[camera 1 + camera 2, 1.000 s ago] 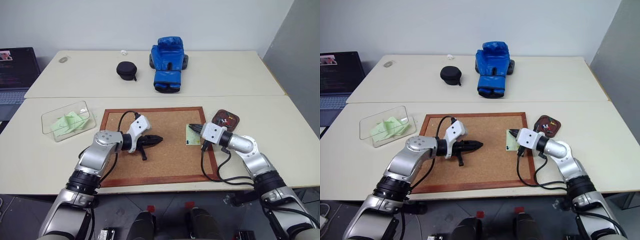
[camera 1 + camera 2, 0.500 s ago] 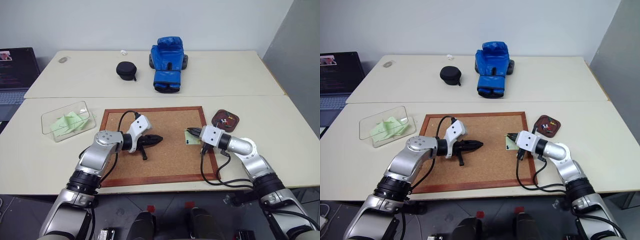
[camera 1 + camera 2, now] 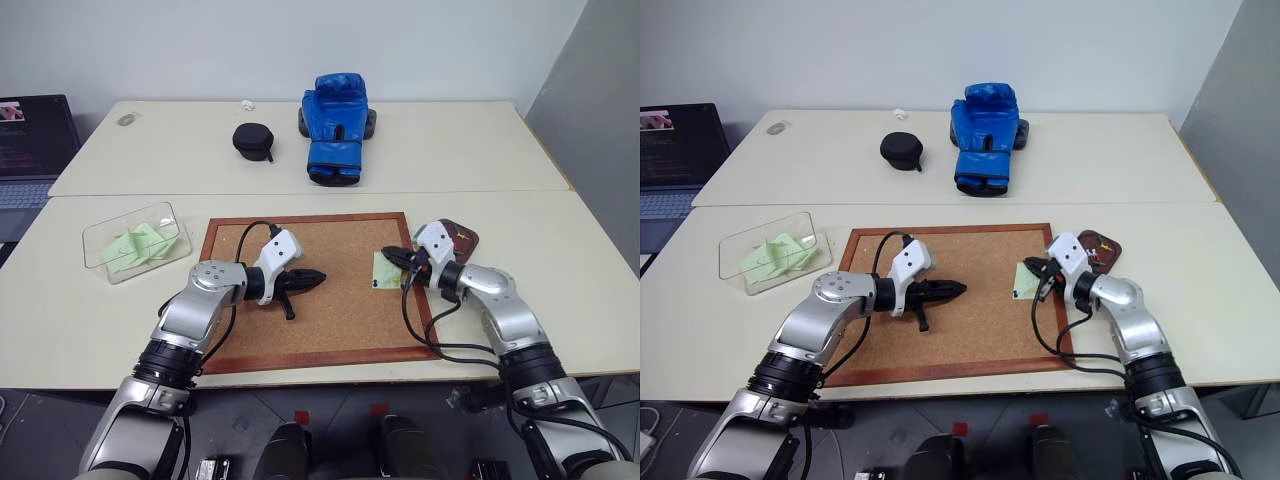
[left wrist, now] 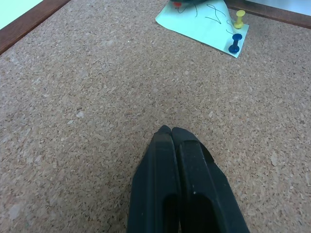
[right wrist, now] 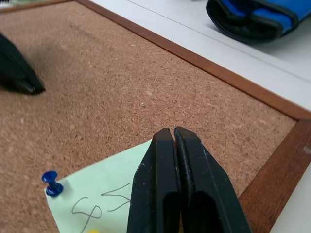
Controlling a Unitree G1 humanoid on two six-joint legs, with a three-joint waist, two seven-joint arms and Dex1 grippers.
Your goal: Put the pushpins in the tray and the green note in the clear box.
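I am holding the right gripper (image 5: 174, 132), fingers pressed together and empty, directly above the green note (image 5: 104, 196), pinned flat on the cork board (image 3: 330, 300) near the board's right edge. The left gripper (image 3: 318, 278), likewise pressed together, is pointing at the note from well apart, so the right arm is nearer the blue pushpin (image 5: 51, 182).

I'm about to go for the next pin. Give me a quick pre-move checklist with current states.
1. Green note free to lift: not ok; a blue pushpin and a yellow pushpin stand in it.
2. Right end effector open for a pin: not ok; shut, over the note.
3. Left end effector clear of the note: ok; shut, over bare cork board.
4. Tray close by: ok; beside the board's right edge.
5. Clear box open-topped: ok; holds green slips.
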